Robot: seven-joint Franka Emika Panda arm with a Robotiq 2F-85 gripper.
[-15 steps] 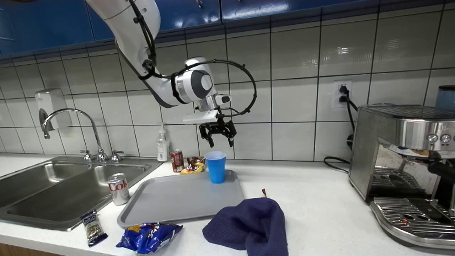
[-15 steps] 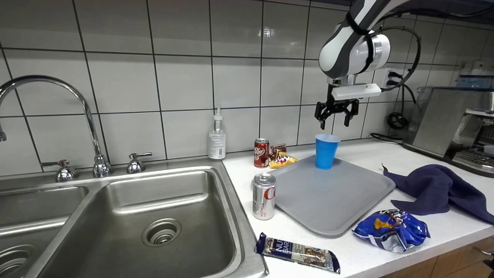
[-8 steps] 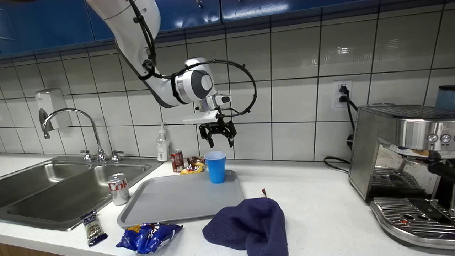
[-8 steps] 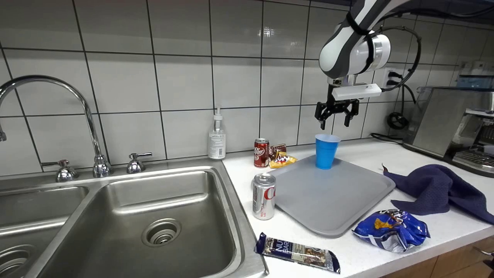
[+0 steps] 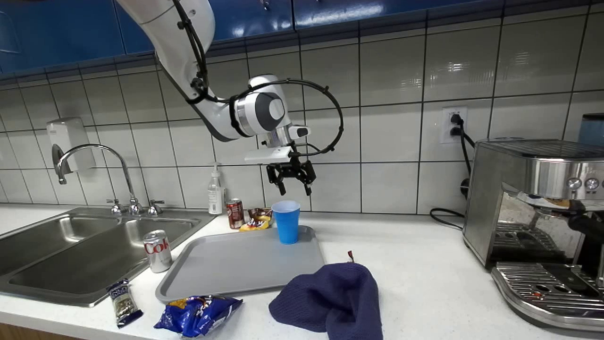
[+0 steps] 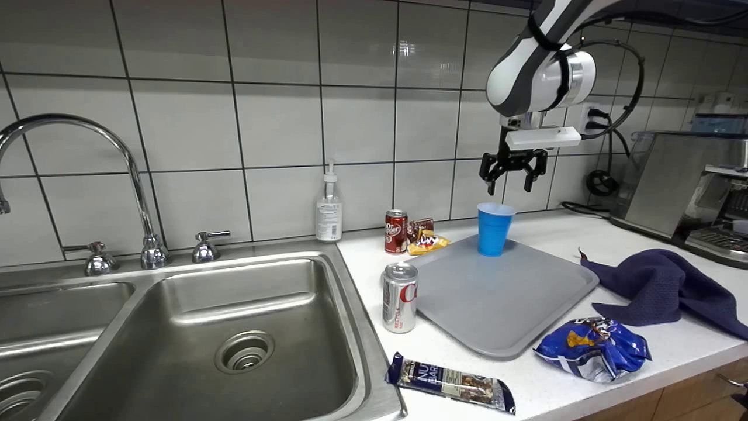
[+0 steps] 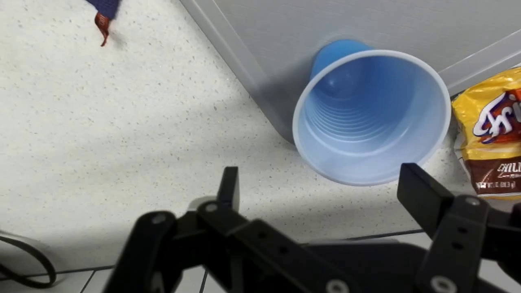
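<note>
White worktop (image 5: 415, 250) is pretty loaded: grey tray (image 5: 243, 264), silver can (image 6: 400, 299), red can (image 6: 395, 232), nut bar (image 6: 450, 384), blue snack bag (image 6: 593, 349), navy cloth (image 5: 335, 297) (kinda crumpled), yellow snack bag (image 7: 496, 126), coffee machine (image 5: 538, 170).

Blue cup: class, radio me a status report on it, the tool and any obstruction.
Tool open, holding nothing, higher than blue cup. Cup upright on gray tray. Nothing seen between tool and cup.
</note>
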